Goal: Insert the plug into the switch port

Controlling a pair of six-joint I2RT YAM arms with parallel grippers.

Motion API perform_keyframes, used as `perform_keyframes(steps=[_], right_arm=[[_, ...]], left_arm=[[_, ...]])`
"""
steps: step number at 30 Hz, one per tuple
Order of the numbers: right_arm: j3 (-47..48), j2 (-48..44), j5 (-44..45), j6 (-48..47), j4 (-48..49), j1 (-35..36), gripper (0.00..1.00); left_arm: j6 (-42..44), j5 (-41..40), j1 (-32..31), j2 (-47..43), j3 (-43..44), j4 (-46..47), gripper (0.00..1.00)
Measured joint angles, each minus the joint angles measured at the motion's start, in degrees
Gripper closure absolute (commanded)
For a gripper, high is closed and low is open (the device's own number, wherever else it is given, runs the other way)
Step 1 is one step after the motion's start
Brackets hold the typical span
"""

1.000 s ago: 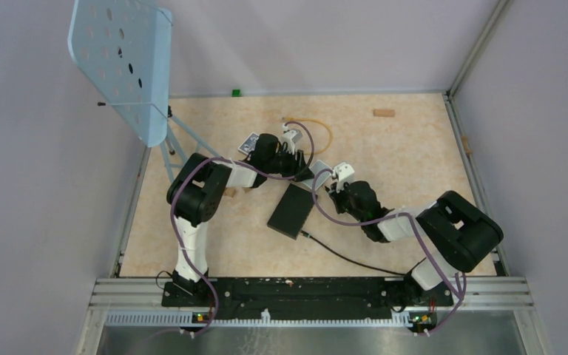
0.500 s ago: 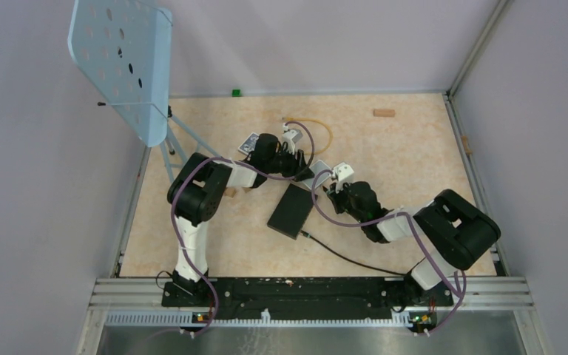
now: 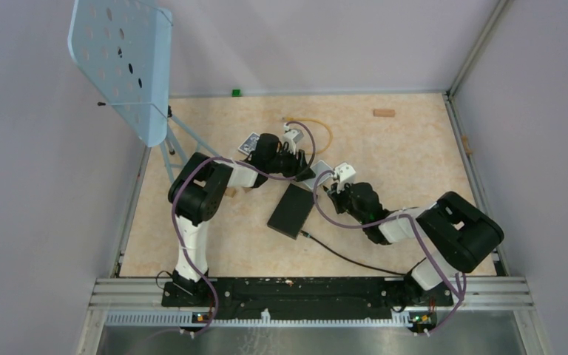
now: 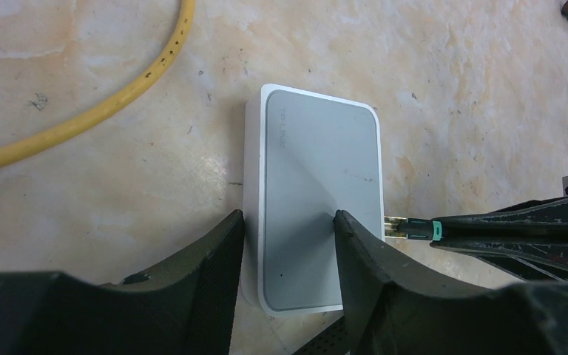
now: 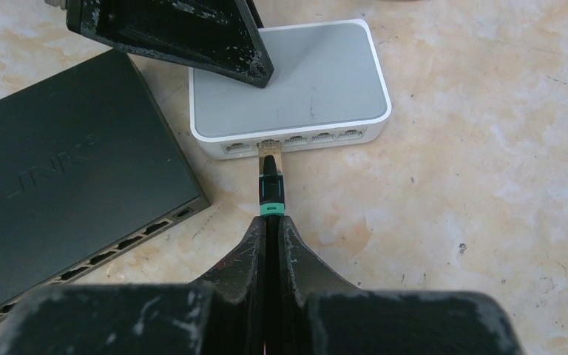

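The plug, a black boot with a green ring and a clear gold tip, is held in my shut right gripper. Its tip sits at the mouth of the second switch port from the left on the white switch. How deep it is in, I cannot tell. My left gripper stands open astride that white switch, one finger along its far side and the other resting on its top. A black switch with its own row of ports lies just left of the plug.
A yellow cable curves behind the white switch. The plug's black cable trails toward the near edge. A playing card lies by the left arm. A pale blue perforated stand rises at the far left.
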Motion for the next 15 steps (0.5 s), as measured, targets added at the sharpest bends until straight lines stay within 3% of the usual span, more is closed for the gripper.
perform_keyframes(steps=[15], right_arm=[[0.00,0.61,0.90,0.02,1.25,0.00,1.00]], left_arm=[[0.17,0.35,-0.15,0.17,0.37,-0.26,0.46]])
